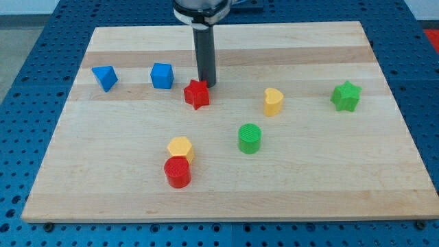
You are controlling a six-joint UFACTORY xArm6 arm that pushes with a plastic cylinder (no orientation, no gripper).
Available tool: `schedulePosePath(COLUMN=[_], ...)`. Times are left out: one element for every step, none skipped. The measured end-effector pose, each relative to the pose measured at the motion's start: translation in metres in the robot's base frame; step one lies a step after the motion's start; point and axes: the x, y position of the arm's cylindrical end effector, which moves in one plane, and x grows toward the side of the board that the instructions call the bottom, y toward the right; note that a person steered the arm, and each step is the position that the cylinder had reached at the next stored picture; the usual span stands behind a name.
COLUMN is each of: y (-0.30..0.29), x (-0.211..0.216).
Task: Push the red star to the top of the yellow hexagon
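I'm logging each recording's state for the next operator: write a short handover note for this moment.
Tip: my tip sits just off the upper right edge of the red star block; contact cannot be told.
Job's things: the star lies mid-board; the yellow hexagon block lies lower, toward the view's bottom, with a red cylinder right below it.
Done: the star is not yet placed.
Left: push the star down and slightly left until it rests just above the hexagon.
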Motion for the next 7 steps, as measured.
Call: schedulePosePath(y=[-0.003, -0.018, -0.031, -0.041, -0.041, -0.041, -0.041], x=[0.008, 0.008, 0.006, 0.008, 0.033, 0.060, 0.063])
